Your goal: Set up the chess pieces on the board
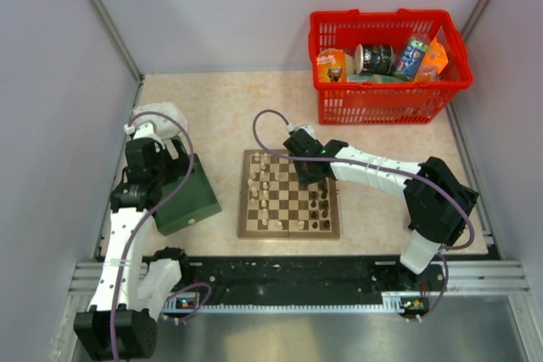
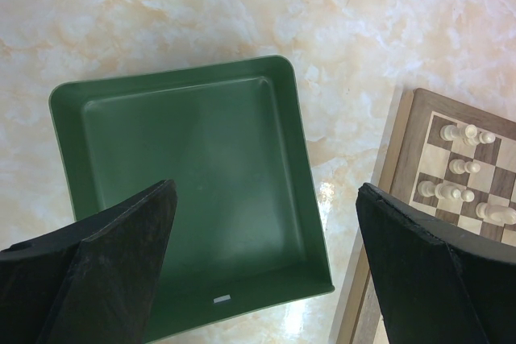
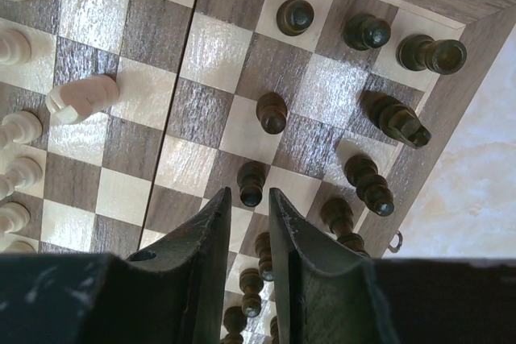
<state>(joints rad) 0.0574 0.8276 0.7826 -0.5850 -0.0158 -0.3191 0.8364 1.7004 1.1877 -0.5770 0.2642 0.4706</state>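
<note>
Chess pieces (image 1: 265,188), tiny upright figures in cream-white and dark brown, standing on the square wooden chessboard (image 1: 293,205) of tan and dark checks with a brown border, mid-desk: cream ones (image 2: 459,168) along its left side, dark ones (image 3: 272,110) along its right, middle files mostly open. Right end effector (image 3: 247,196) low over the dark side, fingers narrowed to a slit, one dark pawn (image 3: 251,184) right at the tips; grip or mere nearness impossible to tell. Left end effector (image 2: 264,191) spread wide above the dark green shallow plastic box (image 2: 177,70), gripping nothing. Small pale label (image 2: 220,300) on the box's near wall, unreadable. Box just beside the board's left border, a thin strip of marbled beige desk (image 2: 347,38) between. Red plastic mesh basket (image 1: 382,103) at the far right corner, apart from the board, holding printed packets and a cup, print too small to read.
</note>
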